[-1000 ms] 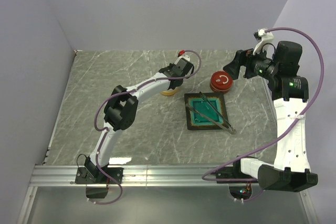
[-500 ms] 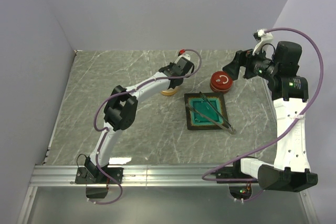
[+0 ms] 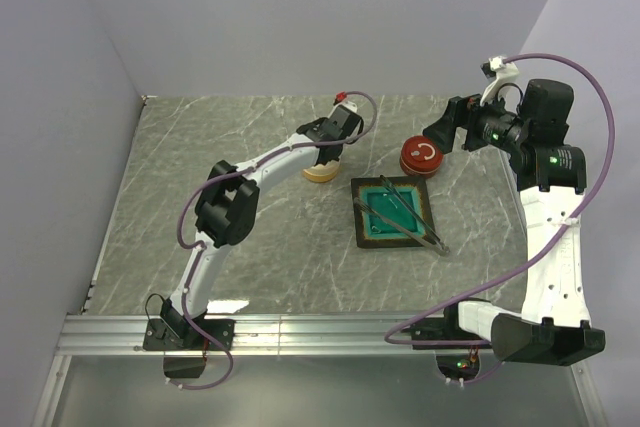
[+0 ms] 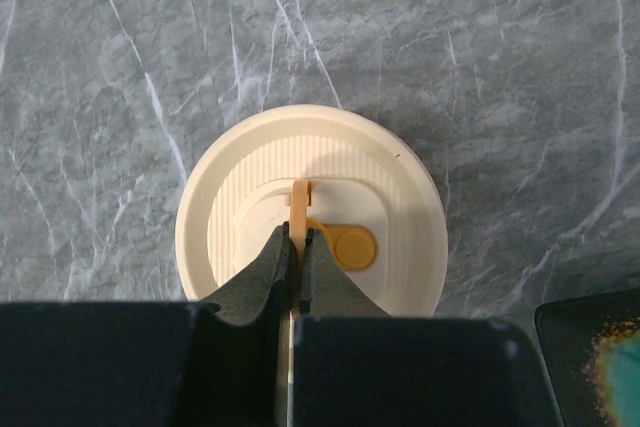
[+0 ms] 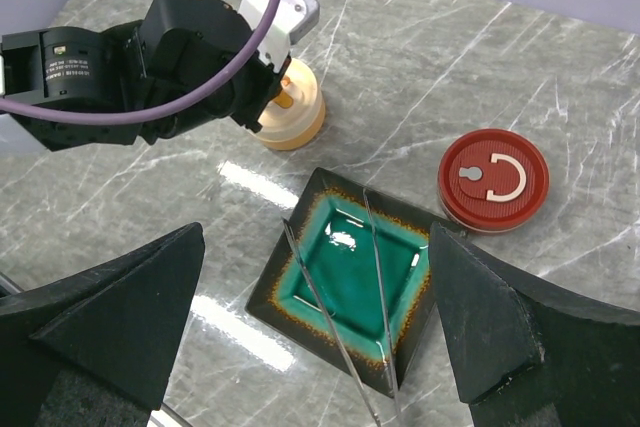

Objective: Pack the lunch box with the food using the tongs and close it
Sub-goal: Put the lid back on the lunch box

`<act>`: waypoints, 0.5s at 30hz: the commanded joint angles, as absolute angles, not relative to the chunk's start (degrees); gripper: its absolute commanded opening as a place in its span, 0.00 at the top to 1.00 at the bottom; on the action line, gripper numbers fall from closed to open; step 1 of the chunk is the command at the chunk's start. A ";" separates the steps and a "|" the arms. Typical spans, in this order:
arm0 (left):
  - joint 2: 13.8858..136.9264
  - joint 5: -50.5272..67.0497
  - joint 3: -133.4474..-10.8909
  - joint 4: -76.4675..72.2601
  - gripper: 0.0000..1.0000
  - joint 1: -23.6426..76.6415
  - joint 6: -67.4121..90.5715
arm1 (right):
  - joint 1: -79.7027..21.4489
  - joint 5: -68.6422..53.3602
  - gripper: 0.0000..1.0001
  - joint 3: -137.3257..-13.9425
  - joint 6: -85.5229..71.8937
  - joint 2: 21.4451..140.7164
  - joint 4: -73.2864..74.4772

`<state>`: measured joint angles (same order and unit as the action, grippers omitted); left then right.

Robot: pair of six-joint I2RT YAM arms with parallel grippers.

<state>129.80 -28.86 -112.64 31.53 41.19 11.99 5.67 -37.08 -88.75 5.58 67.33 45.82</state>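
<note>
My left gripper (image 4: pixel 296 252) was clenched on the cream lid (image 4: pixel 400 197)'s orange tab (image 4: pixel 301 202), my right gripper (image 3: pixel 443 135) gaping wide. The tongs (image 3: pixel 430 238) lay across the teal tray (image 3: pixel 359 217). A skewed pull could slip that thin tab free.

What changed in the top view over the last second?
The left fingers, shut on the thin orange tab of the cream round lid, shifted slightly leftward. The lid barely moved. Unchanged: right fingers wide open, red round lid, teal square tray, and long silver metal tongs lying across it.
</note>
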 commanded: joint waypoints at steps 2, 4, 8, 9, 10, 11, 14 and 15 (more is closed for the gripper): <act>126.12 -27.86 -114.61 31.46 1.00 40.34 13.36 | 6.15 -38.06 0.00 -88.95 5.27 66.80 43.68; 126.12 -27.86 -114.26 31.20 1.00 40.34 13.62 | 6.15 -38.06 0.00 -88.95 5.27 66.88 43.59; 126.30 -27.51 -113.21 31.20 1.00 40.34 14.32 | 6.15 -37.88 0.00 -88.95 5.36 66.80 43.77; 126.21 -27.42 -112.77 31.11 1.00 40.34 14.59 | 6.15 -37.88 0.00 -88.95 5.36 66.71 43.68; 125.86 -27.42 -111.89 30.85 1.00 40.34 15.02 | 6.15 -37.88 0.00 -88.86 5.36 66.71 43.68; 125.69 -27.33 -111.36 30.50 1.00 40.34 15.38 | 6.15 -37.79 0.00 -88.68 5.36 66.71 43.59; 125.07 -27.77 -108.99 29.89 1.00 40.34 16.78 | 6.15 -37.70 0.00 -88.51 5.45 66.62 43.59; 124.81 -28.03 -108.29 29.36 1.00 40.34 17.05 | 6.15 -37.62 0.00 -88.51 5.54 66.71 43.68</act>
<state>128.66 -28.12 -110.24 29.76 40.75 14.66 5.67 -37.15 -88.60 5.61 67.33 45.78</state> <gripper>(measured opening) 0.051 0.996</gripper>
